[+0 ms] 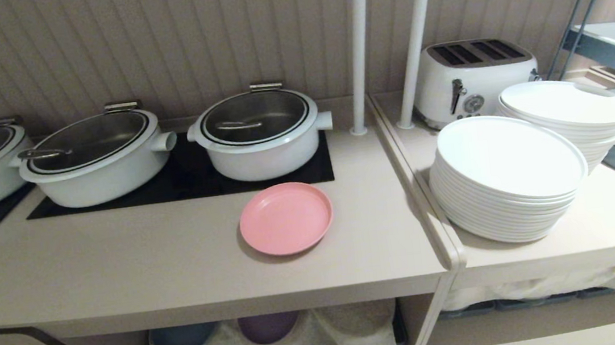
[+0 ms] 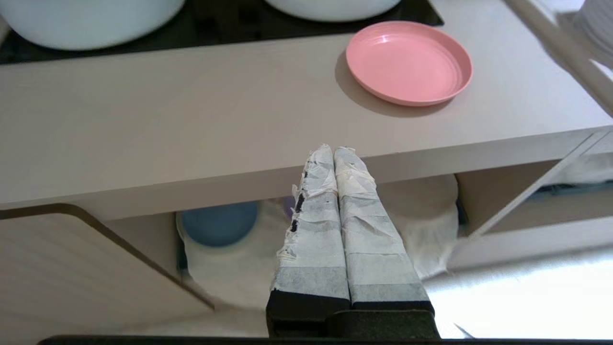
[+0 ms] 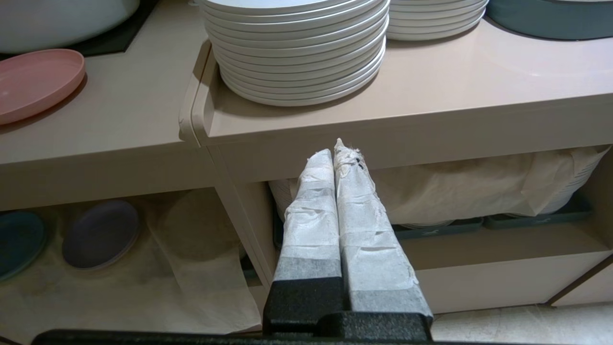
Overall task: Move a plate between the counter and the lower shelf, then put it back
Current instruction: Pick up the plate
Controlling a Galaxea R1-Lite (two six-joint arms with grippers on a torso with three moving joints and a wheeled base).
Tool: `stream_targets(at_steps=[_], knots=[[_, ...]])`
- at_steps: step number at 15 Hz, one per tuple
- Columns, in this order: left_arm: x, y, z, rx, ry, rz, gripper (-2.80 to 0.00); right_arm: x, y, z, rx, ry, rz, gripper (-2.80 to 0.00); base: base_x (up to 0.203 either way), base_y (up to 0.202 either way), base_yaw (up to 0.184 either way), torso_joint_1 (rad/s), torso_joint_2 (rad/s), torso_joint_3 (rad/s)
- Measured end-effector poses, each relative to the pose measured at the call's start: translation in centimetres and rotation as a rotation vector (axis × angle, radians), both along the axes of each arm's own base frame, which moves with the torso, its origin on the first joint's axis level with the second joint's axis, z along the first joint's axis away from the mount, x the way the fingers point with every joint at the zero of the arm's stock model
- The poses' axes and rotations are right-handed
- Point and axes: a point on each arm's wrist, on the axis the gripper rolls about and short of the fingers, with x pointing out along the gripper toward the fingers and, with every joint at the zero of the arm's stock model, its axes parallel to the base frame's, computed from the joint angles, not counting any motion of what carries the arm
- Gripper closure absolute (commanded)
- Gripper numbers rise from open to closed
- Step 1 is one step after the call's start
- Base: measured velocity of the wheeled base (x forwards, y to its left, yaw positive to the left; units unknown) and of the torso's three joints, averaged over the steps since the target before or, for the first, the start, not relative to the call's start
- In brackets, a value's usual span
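The pink plate lies flat on the beige counter, just in front of the black hob panel. Under the counter, the lower shelf is lined with a white cloth. My left gripper is shut and empty. It hangs in front of the counter's front edge, below the plate and to its left. My right gripper is shut and empty, in front of the neighbouring unit's edge, to the right of the plate.
Two white pots stand on the hob behind the plate. Stacks of large white plates and a toaster fill the right unit. Two white poles rise by the divide. A blue plate and a purple plate lie on the shelf.
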Motion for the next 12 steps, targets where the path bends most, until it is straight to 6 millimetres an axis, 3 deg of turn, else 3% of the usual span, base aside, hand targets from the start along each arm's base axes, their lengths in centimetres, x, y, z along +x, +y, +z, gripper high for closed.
stream_targets(at_steps=[6, 12], knots=[[6.5, -0.1, 4.6, -0.055, 0.207, 0.014, 0.00, 0.0, 0.0, 0.0, 0.000, 0.000, 0.000, 0.00, 0.000, 0.000, 0.000, 0.000, 0.00, 0.000], [11.8, -1.1, 6.9, -0.145, 0.504, -0.015, 0.00, 0.0, 0.0, 0.0, 0.000, 0.000, 0.000, 0.00, 0.000, 0.000, 0.000, 0.000, 0.00, 0.000]])
